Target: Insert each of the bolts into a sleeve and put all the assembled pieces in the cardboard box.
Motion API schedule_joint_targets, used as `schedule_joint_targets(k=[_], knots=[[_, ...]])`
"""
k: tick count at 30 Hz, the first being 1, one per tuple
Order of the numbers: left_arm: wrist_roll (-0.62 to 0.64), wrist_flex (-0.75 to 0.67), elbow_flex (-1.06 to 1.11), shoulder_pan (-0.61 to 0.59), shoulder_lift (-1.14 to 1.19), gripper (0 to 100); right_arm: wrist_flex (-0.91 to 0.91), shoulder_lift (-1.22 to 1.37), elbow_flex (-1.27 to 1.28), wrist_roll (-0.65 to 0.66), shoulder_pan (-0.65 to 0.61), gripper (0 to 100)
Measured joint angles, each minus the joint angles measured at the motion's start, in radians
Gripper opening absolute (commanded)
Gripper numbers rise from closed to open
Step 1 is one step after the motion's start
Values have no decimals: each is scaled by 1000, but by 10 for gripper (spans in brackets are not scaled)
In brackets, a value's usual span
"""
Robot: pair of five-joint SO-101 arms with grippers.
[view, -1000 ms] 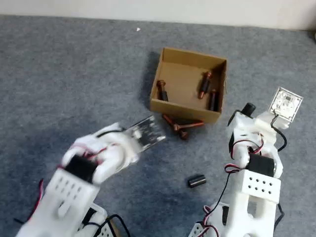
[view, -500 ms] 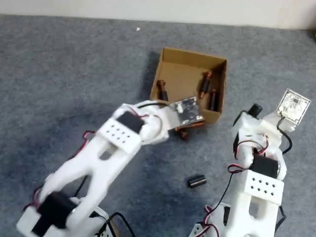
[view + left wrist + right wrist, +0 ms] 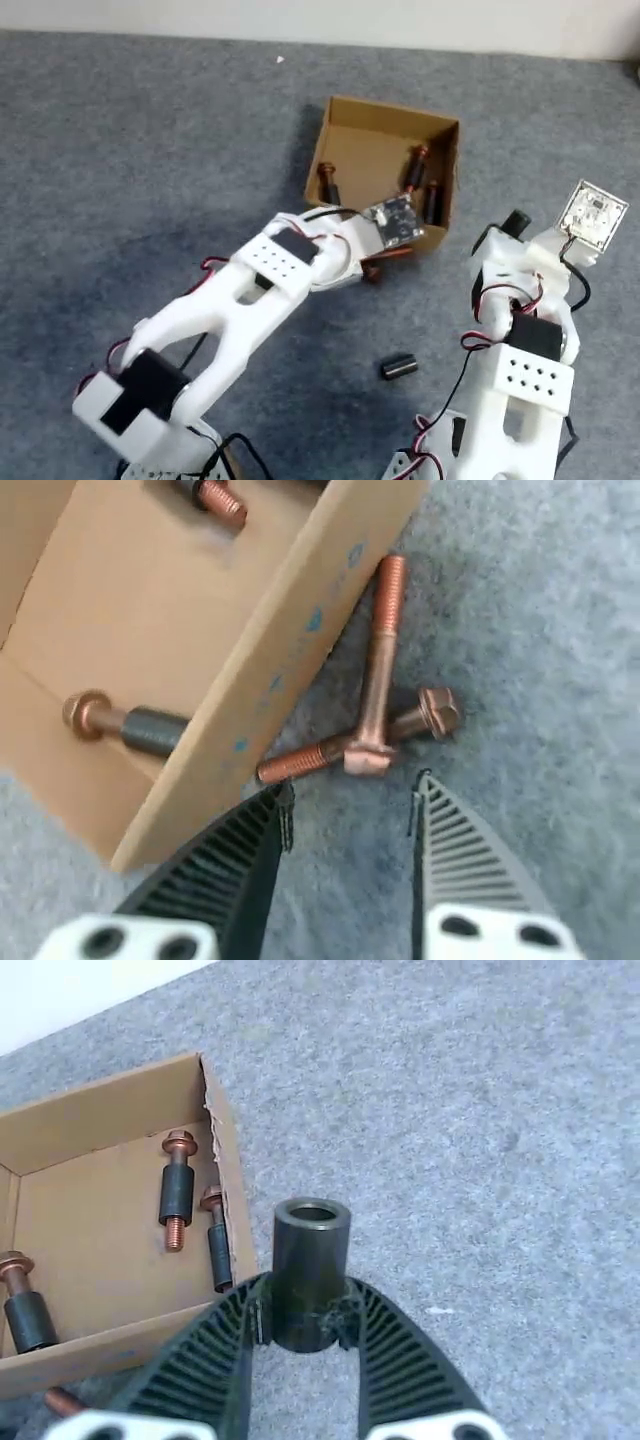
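Observation:
Two bare copper bolts [image 3: 379,650] [image 3: 436,711] lie crossed on the grey carpet against the front wall of the cardboard box [image 3: 262,670]. My left gripper [image 3: 350,792] hangs open just above them, fingertips on either side of the crossing point. From above, that arm stretches to the bolts [image 3: 373,262] at the box [image 3: 372,215]. My right gripper [image 3: 305,1310] is shut on a black sleeve [image 3: 311,1256], held upright with its bore up, to the right of the box [image 3: 112,1335]. Three assembled pieces [image 3: 415,171] lie inside the box.
Another black sleeve [image 3: 398,367] lies loose on the carpet between the two arm bases. The box has tall walls close to the bolts. Open carpet spreads to the left and behind the box.
My left arm has swung from the front left across to the bolts beside the box. The right arm shifted slightly right with the sleeve in it.

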Motion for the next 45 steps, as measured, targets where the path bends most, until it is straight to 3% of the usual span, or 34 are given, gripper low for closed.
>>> schedule_joint_targets(k=[5,18,23,30,45], knots=[[-52,18,-126,-2,129,216,0,0,0,0,0,5],[-264,262,-526,28,489,213,0,0,0,0,0,5],[-316,356,-624,34,560,109,0,0,0,0,0,5],[-439,496,-657,38,578,63,0,0,0,0,0,5],[-411,796,-562,32,416,27,0,0,0,0,0,5]])
